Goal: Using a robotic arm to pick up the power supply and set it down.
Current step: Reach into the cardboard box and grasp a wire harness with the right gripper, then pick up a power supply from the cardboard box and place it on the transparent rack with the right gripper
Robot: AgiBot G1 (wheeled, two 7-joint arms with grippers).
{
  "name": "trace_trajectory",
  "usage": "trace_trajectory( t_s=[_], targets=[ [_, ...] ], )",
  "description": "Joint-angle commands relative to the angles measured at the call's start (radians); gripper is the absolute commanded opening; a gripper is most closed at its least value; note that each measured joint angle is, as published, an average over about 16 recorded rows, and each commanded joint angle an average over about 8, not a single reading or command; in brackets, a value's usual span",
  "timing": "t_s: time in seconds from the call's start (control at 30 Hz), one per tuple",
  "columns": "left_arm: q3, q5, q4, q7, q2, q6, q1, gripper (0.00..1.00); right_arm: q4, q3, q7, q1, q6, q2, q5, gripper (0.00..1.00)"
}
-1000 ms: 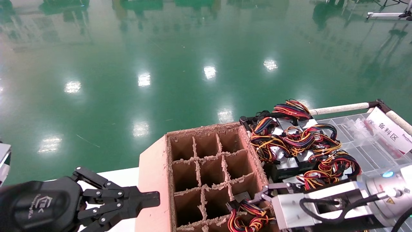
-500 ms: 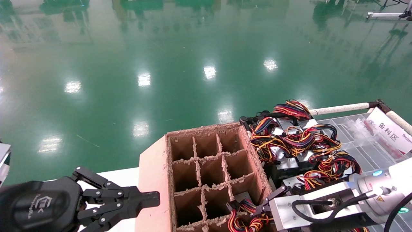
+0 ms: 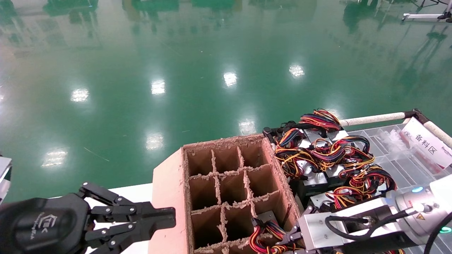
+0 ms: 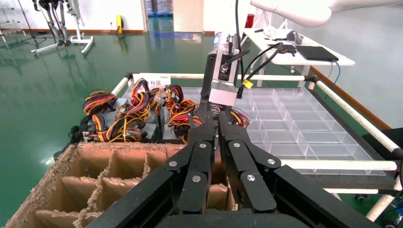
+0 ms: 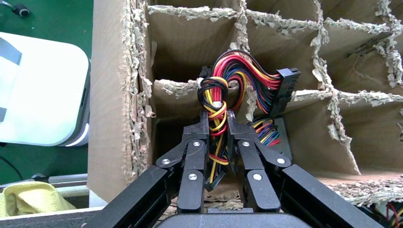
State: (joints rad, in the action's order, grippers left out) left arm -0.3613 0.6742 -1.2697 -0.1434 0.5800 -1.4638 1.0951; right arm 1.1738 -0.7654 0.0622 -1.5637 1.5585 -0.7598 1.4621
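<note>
My right gripper [image 5: 217,116] is shut on the red, yellow and black wire bundle [image 5: 216,102] of a power supply. The bundle hangs over a near right cell of the brown cardboard divider box [image 3: 169,197]. In the head view the right gripper [image 3: 287,238] sits at that cell's edge with the wires [image 3: 263,236] beside it. A grey corner of the power supply [image 3: 266,216] shows inside the cell; the rest of its body is hidden. My left gripper [image 3: 173,217] is parked left of the box, shut and empty.
A pile of silver power supplies with tangled coloured wires [image 3: 325,155] lies right of the box. Beyond it is a clear compartment tray [image 3: 399,155] with a white label [image 3: 429,144] and a padded rail [image 3: 374,119]. Green floor lies behind.
My right arm has shifted down and toward the near edge, reaching the wire bundle at the near right cell. The left arm has stayed in place.
</note>
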Motion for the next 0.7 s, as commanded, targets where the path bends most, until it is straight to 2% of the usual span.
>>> trace_trajectory(
  t_s=[0.03, 0.33, 0.7],
  targets=[
    [0.000, 0.000, 0.000, 0.000, 0.000, 0.000, 0.000, 1.00, -0.004, -0.004, -0.002, -0.002, 0.001, 0.002, -0.006, 0.00],
    [0.000, 0.000, 0.000, 0.000, 0.000, 0.000, 0.000, 1.00, -0.042, 0.020, 0.007, -0.028, -0.001, 0.054, -0.090, 0.00],
    [0.000, 0.000, 0.000, 0.000, 0.000, 0.000, 0.000, 1.00, -0.121, 0.117, 0.021, -0.015, -0.019, 0.118, -0.320, 0.00]
  ],
)
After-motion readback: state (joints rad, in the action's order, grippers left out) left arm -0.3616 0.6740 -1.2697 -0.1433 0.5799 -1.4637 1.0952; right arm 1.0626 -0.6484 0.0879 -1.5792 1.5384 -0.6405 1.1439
